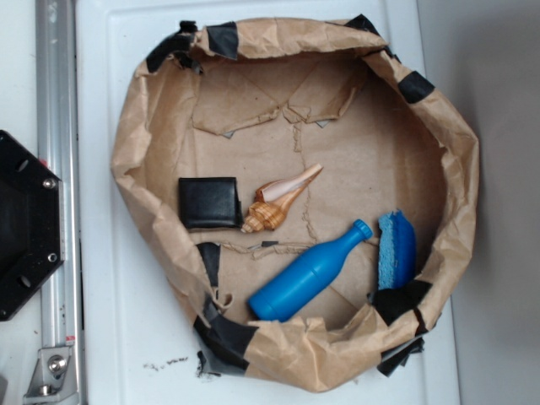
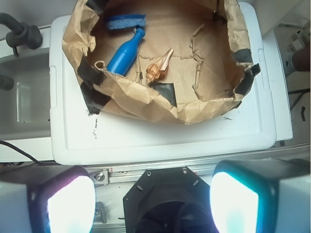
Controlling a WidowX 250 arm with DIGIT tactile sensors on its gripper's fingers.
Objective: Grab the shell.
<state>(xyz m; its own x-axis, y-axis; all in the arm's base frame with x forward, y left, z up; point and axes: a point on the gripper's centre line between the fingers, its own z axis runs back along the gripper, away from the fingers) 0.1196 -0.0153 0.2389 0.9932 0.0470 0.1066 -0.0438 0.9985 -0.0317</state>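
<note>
The shell (image 1: 278, 199) lies on the floor of a brown paper nest, its ribbed orange-brown end pointing lower left and its tan tip upper right. In the wrist view the shell (image 2: 159, 68) shows far off, near the top centre. My gripper (image 2: 152, 204) is open, its two pale pads wide apart at the bottom of the wrist view, nothing between them. It hangs high over the black arm base, well away from the shell. The exterior view does not show the gripper.
A brown paper wall (image 1: 295, 354) patched with black tape rings the nest on a white lid (image 2: 160, 136). Inside lie a black square block (image 1: 208, 202) touching the shell's left, a blue bottle (image 1: 308, 274) and a blue sponge (image 1: 395, 250). A metal rail (image 1: 55, 126) and the black arm base (image 1: 25, 224) sit left.
</note>
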